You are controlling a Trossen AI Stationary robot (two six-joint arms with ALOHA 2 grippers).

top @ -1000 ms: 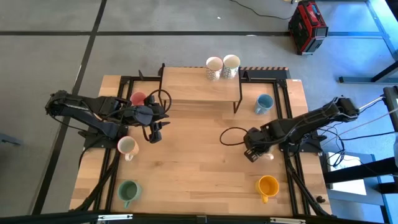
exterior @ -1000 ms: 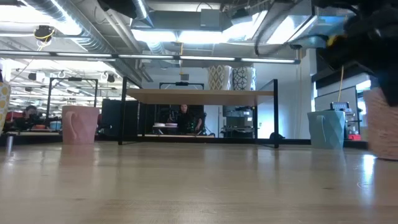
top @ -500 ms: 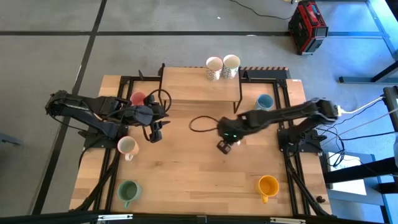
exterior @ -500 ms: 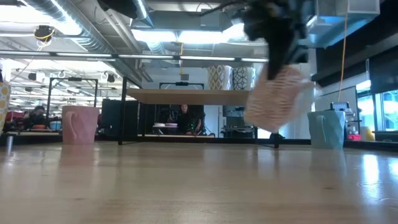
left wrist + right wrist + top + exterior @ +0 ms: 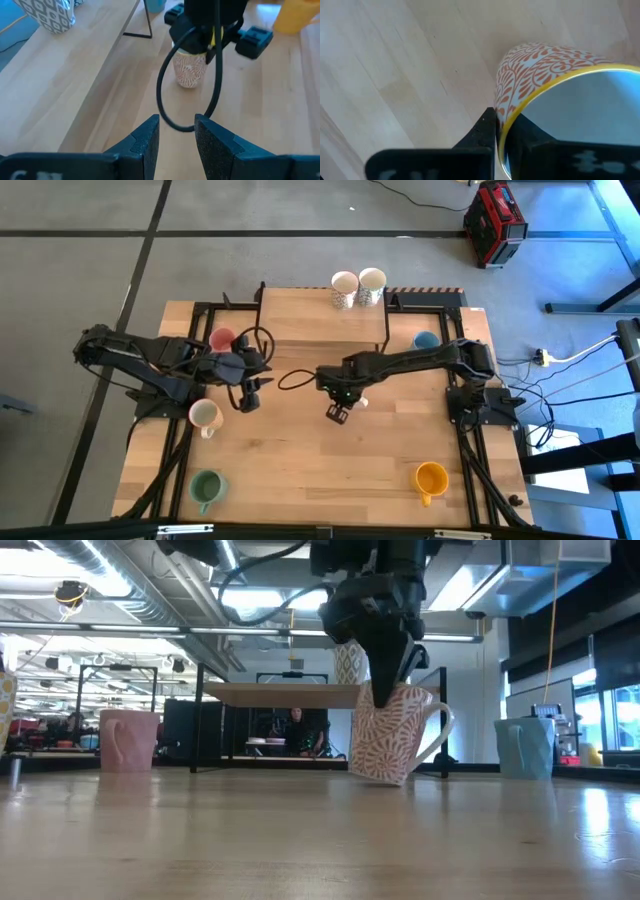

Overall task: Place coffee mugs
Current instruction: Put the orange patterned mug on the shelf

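Note:
My right gripper (image 5: 338, 412) is over the middle of the table, shut on a white mug with an orange leaf pattern (image 5: 395, 735); the left wrist view shows that mug (image 5: 190, 70) under the right arm too. My left gripper (image 5: 250, 395) is open and empty, hovering left of the middle, next to the shelf's left leg. Two patterned mugs (image 5: 358, 286) stand on the raised wooden shelf (image 5: 320, 318). A pink mug (image 5: 222, 338), a cream mug (image 5: 205, 416), a green mug (image 5: 207, 488), an orange-yellow mug (image 5: 431, 478) and a light blue mug (image 5: 425, 340) stand on the table. My right gripper pinches the patterned mug's rim (image 5: 520, 107) on the side opposite the handle (image 5: 440, 735), one finger (image 5: 485, 127) outside the wall and the other inside. The fingers come from above, pointing down. The mug hangs tilted, just clear of the table.
The shelf on black legs spans the far middle of the table. Black cables loop from both arms over the tabletop (image 5: 300, 470). A red case (image 5: 494, 222) sits on the floor beyond the table. People sit in the room behind, in the low view.
My right arm has swept from the table's right side toward the middle, carrying the patterned mug. The mug has left the tabletop near the right edge, swung high and tilted, and now hangs lower, close above the middle of the table. My left arm has kept still.

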